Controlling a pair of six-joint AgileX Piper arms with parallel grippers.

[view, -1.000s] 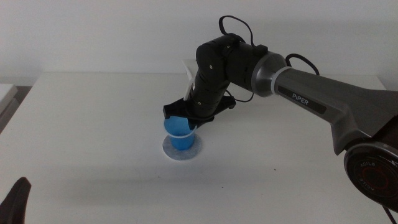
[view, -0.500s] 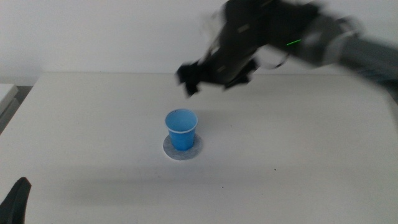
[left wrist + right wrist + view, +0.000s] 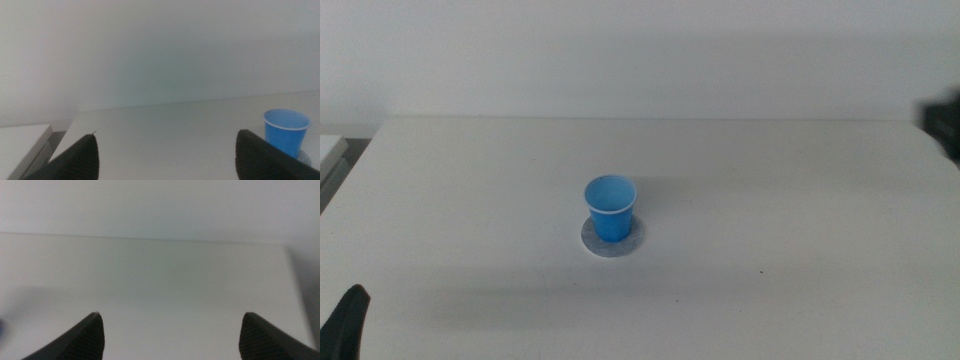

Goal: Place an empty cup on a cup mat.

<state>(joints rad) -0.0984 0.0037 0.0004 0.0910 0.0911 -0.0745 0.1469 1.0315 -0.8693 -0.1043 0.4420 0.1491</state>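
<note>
The bright blue cup (image 3: 610, 208) stands upright and empty on the grey cup mat (image 3: 611, 241) near the table's middle. Nothing touches it. My right gripper (image 3: 171, 315) is open and empty, with only bare table between its jaws. A dark blurred part of that arm (image 3: 946, 126) shows at the right edge of the middle view, far from the cup. My left gripper (image 3: 167, 134) is open and empty and waits at the near left corner (image 3: 348, 320). The cup also shows in the left wrist view (image 3: 286, 131), beyond one jaw.
A pale flat object (image 3: 330, 150) lies past the table's left edge and also shows in the left wrist view (image 3: 25, 136). The white table (image 3: 770, 200) ends at a white wall behind.
The right gripper let go of the cup on the mat, rose and swung away to the right edge. The cup stayed upright on the mat. The left arm has not moved.
</note>
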